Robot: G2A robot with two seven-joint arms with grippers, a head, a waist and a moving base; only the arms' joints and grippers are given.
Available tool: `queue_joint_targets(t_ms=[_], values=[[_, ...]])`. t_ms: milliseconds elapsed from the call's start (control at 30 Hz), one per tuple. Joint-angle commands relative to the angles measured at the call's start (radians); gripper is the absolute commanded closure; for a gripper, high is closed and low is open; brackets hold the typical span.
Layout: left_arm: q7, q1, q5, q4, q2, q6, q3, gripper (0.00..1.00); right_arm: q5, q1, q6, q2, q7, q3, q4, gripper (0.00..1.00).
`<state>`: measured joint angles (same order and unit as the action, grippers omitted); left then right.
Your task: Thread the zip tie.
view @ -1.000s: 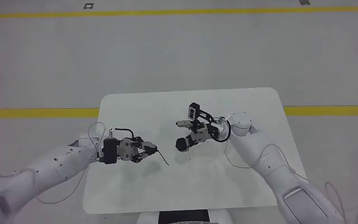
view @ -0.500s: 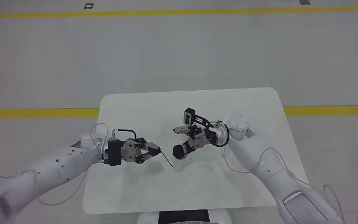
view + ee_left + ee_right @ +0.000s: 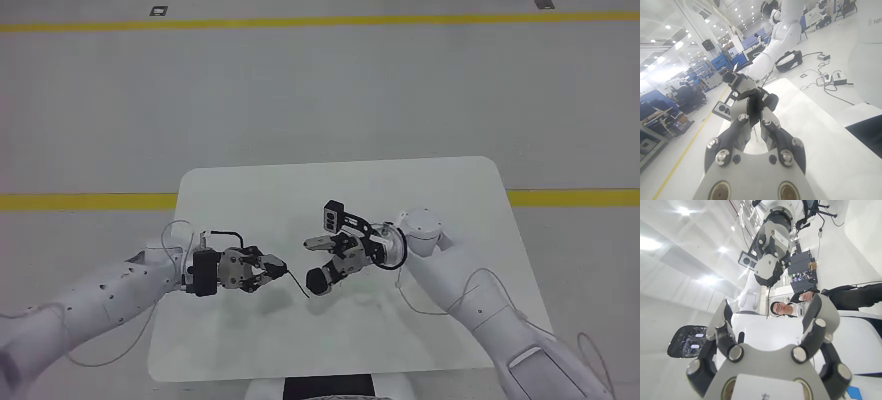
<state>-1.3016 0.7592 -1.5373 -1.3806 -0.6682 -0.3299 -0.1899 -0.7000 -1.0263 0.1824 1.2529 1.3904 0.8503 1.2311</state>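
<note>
Above table (image 3: 440,185), zip tie (image 3: 295,286) in left end effector (image 3: 272,268), right end effector (image 3: 314,261) spread

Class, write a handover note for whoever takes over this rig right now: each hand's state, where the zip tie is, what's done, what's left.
Left hand: shut on the zip tie, held over the table.
Right hand: open, empty, facing the tie's free end, not touching it.
Done: tie picked up.
Left: probably the right hand takes the free end, then threads it through the head; no loop visible yet.
</note>
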Motion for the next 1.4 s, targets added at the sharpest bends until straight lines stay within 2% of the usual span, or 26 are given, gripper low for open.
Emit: queue_joint_targets(t_ms=[0,233,367,500,800,933,1367], values=[[0.0,0.0,0.0,0.0,0.0,0.0,0.0,1.0,-0.001,-0.001,0.001,-0.001,0.0,-0.003,0.003,0.72],[0.0,0.0,0.0,0.0,0.0,0.0,0.0,1.0,0.0,-0.001,0.016,-0.005,0.0,-0.015,0.005,0.79],[0.0,0.0,0.0,0.0,0.0,0.0,0.0,1.0,0.001,0.002,0.02,-0.007,0.0,-0.018,0.003,0.89],[0.0,0.0,0.0,0.0,0.0,0.0,0.0,1.0,0.002,0.003,0.021,-0.007,-0.002,-0.02,0.003,0.94],[0.0,0.0,0.0,0.0,0.0,0.0,0.0,1.0,-0.004,0.003,0.026,-0.01,-0.007,-0.018,0.016,0.88],[0.0,0.0,0.0,0.0,0.0,0.0,0.0,1.0,-0.006,0.004,0.026,-0.01,-0.008,-0.018,0.022,0.81],[0.0,0.0,0.0,0.0,0.0,0.0,0.0,1.0,-0.021,0.018,0.028,-0.007,0.0,-0.032,0.032,0.84]])
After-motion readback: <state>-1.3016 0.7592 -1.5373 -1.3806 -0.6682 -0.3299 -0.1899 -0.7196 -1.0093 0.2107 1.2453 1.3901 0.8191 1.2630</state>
